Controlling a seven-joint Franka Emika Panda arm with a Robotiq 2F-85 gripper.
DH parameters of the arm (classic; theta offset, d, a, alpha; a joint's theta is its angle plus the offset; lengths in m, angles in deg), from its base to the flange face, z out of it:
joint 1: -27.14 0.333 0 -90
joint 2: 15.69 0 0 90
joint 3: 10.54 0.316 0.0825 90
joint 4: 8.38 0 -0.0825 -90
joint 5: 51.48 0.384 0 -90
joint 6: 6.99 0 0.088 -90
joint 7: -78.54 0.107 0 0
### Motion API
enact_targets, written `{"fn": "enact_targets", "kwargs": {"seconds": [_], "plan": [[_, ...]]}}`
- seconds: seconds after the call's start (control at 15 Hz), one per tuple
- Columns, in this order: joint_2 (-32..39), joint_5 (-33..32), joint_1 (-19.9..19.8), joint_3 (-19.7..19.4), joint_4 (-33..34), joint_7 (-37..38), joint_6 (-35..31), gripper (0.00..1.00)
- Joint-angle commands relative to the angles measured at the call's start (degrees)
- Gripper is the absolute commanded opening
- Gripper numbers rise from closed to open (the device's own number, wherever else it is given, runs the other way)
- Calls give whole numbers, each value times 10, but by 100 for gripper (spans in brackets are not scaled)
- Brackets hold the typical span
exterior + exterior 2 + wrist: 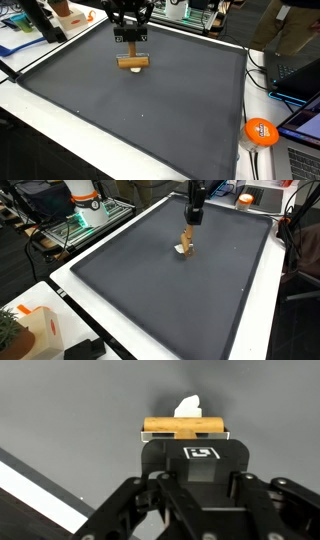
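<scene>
The pincer is about half closed and pinches the handle of a wooden roller, which lies crosswise beyond its fingertips in the wrist view and hangs straight below it, low over the dark mat, in both exterior views; whether the roller touches the mat cannot be told. Just beyond the roller, on the side away from the pincer's body, a small white scrap lies on the mat. A small white label on the pincer's black housing bears a dark square mark and no legible words, and the white markings on the orange disc, well apart from the pincer off the mat, are too small to read.
</scene>
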Motion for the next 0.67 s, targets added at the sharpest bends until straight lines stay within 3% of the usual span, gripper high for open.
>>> {"fn": "enact_targets", "kwargs": {"seconds": [0.0, 0.07, 0.13, 0.6], "plan": [[0, 4, -1, 2, 1, -5, 1, 47], [0, 5, -1, 2, 1, -6, 1, 47], [0, 6, -1, 2, 1, -6, 1, 22], [19, 15, -11, -7, 0, 3, 51, 22]]}}
